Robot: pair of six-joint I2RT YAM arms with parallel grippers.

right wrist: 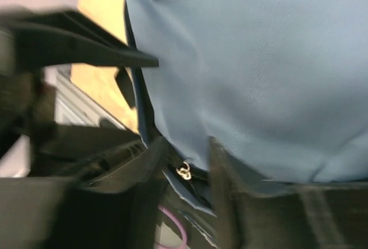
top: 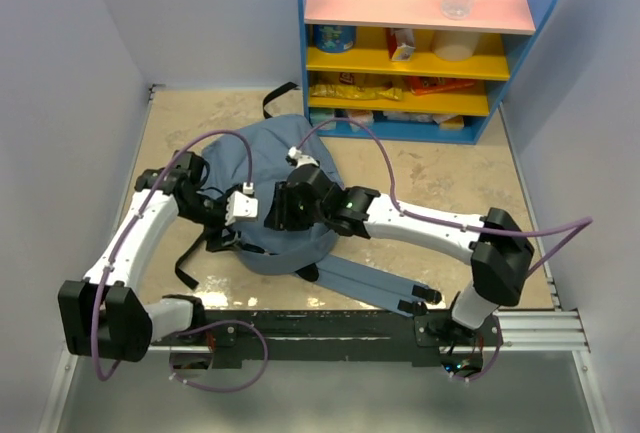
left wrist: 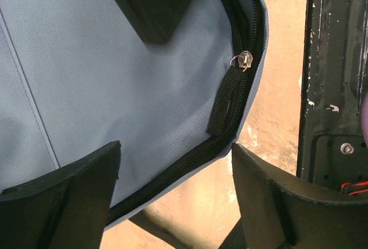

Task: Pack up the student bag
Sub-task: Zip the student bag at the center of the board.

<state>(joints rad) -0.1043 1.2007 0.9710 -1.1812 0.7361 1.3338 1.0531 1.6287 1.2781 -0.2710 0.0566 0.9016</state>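
The student bag (top: pixel 262 163), soft grey-blue fabric, lies flat on the left half of the table, its padded shoulder straps (top: pixel 375 288) trailing toward the near edge. Both grippers hang over its near edge, close together. My left gripper (top: pixel 228 221) (left wrist: pixel 175 151) is open, its fingers straddling the bag's black zipper line (left wrist: pixel 172 171) without touching it. The metal zipper slider (left wrist: pixel 246 59) and its black webbing pull (left wrist: pixel 227 102) lie just beyond. My right gripper (top: pixel 285 208) (right wrist: pixel 185 145) stands partly open, and a zipper slider (right wrist: pixel 184 171) on the bag's edge sits in the gap between its fingers.
A blue shelf unit (top: pixel 420 43) with pink and yellow boards stands at the back right, holding bottles, packets and boxes. Thin black webbing straps (top: pixel 280 98) stick out behind the bag. The black mounting rail (top: pixel 330 328) runs along the near edge, and grey walls close in both sides.
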